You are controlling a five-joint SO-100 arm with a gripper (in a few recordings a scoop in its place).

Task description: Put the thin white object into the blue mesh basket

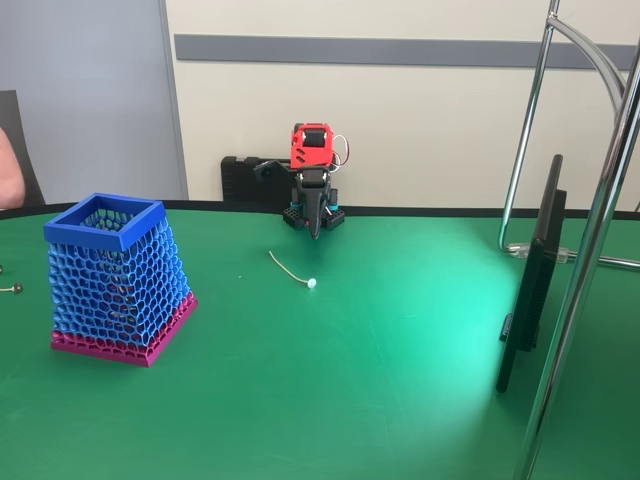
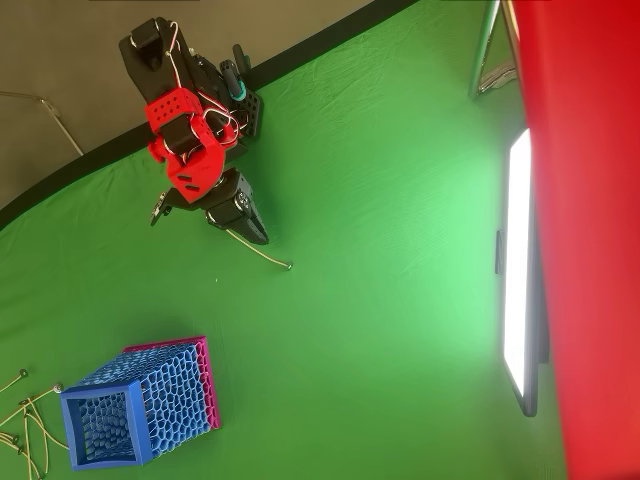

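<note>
A green felt-covered table [image 1: 400, 400] is seen beneath everything. The tall tapered basket of blue honeycomb mesh [image 1: 118, 280], magenta-banded at its base, stands well left of the jaws in the fixed view; nothing can be made out inside it (the mesh obscures the interior). The red-and-black arm's gripper [image 1: 316, 228] points downward, jaws apparently closed, nothing held. The thin, curved off-white stick [image 1: 290, 270], ball-tipped, lies just below the jaws.

I read this as an office or meeting room used as a lab: green felt table [image 1: 400, 380], plain wall with grey rail [image 1: 400, 50], chrome stand [image 1: 590, 250], thin monitor [image 1: 530, 290], arm [image 1: 312, 180] mounted at the table's edge.
</note>
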